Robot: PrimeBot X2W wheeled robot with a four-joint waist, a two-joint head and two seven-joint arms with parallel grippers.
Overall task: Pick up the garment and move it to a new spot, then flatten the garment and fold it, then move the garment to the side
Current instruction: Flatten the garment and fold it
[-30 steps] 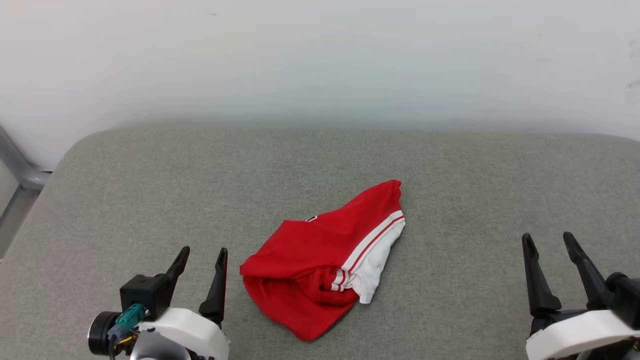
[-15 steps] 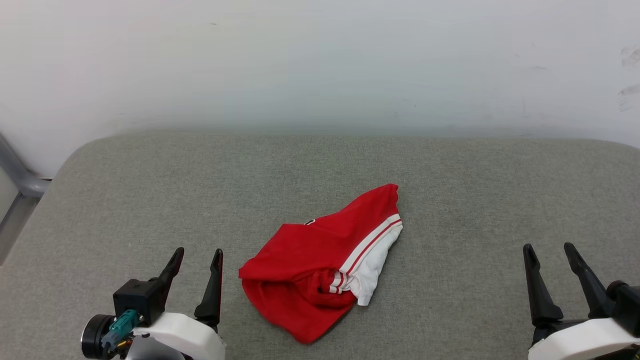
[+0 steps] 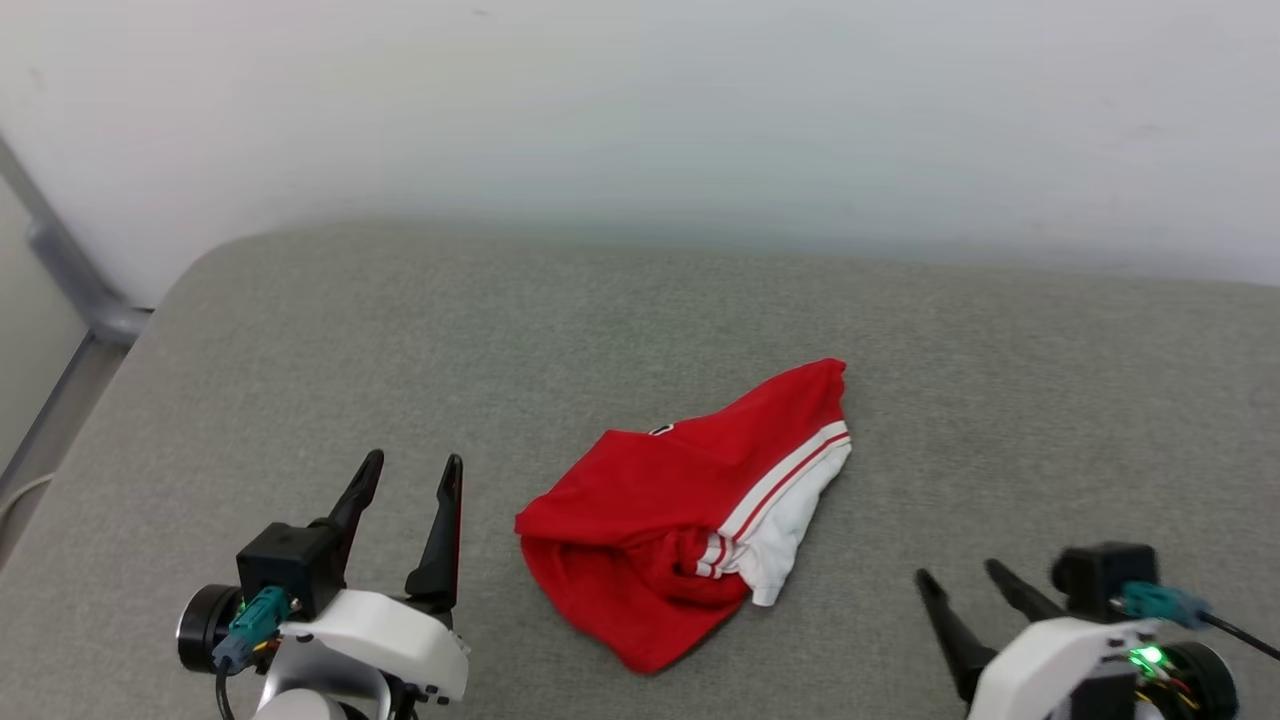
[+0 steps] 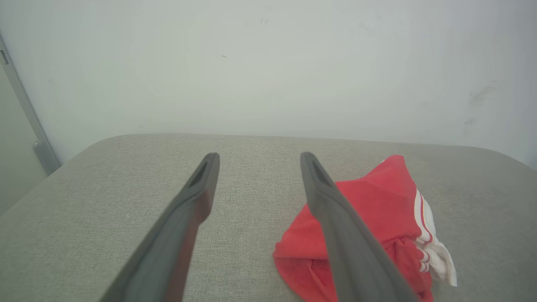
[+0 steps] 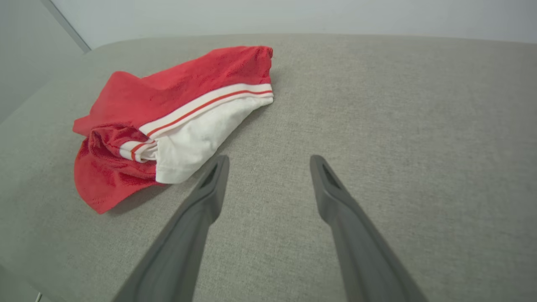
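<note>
Right claw (image 3: 955, 572), two long dark fingers on a white wrist, is what has changed. A second ago it stood at the lower right of the head view with its fingers pointing straight up the picture. Now it sits further in and rolled over, fingers angled up and left toward the shirt. Its fingers are spread wide with nothing between them, and in the right wrist view they (image 5: 269, 159) hang over bare cushion just short of the white sleeve.

The left claw (image 3: 414, 460) has barely shifted. It is equally spread and empty, fingers pointing up the picture, just beside the cloth's near left edge without touching it.

The whole head picture has also slid, so I read the shirt's drift to the right as my camera turning, not the cloth moving. The bright red jersey shirt with a white sleeve and red-white striped trim (image 3: 660, 510) keeps the same crumpled heap. It lies near the middle of the grey woven padded surface (image 3: 300, 350), between the two claws and touching neither.

My judgement is that the reach for the first pick has only begun, led by the right arm. Nothing has been lifted, flattened or folded yet.

Counting: one garment, with one white sleeve showing and a scrap of black lettering at its top fold; two claws, two fingers each; one padded surface; one pale wall (image 3: 640, 100) behind; one grey metal rail (image 3: 70, 270) at the far left.
</note>
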